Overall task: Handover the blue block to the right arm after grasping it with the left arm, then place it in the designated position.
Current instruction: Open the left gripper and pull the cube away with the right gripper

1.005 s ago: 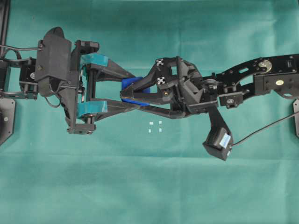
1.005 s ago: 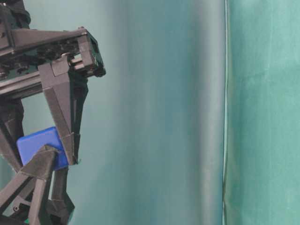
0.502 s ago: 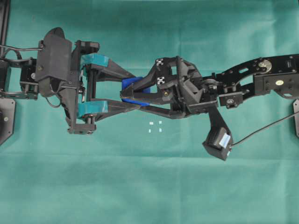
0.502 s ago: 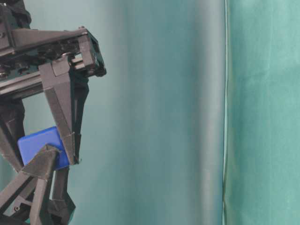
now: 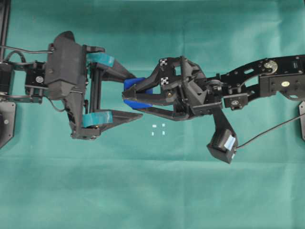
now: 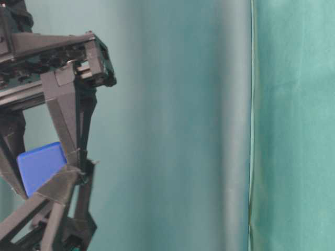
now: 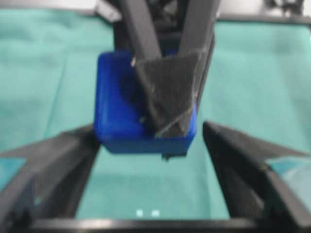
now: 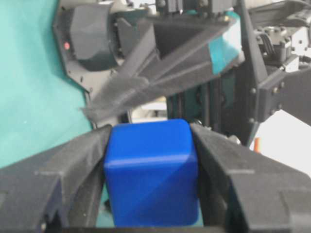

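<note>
Above the green cloth (image 5: 157,191), mid-scene, two arms meet around one blue block (image 5: 135,86). The left arm's gripper (image 5: 138,97) (teal tape on both fingers) stands spread wide, its tips clear of the block on either side. The right arm's gripper (image 5: 125,97) is clamped on the block, one black finger pressed to each of two opposite faces. The block is bright blue with rounded edges and hangs off the cloth. Four tiny white marks, the designated position (image 5: 157,129), lie just nearer on the cloth.
</note>
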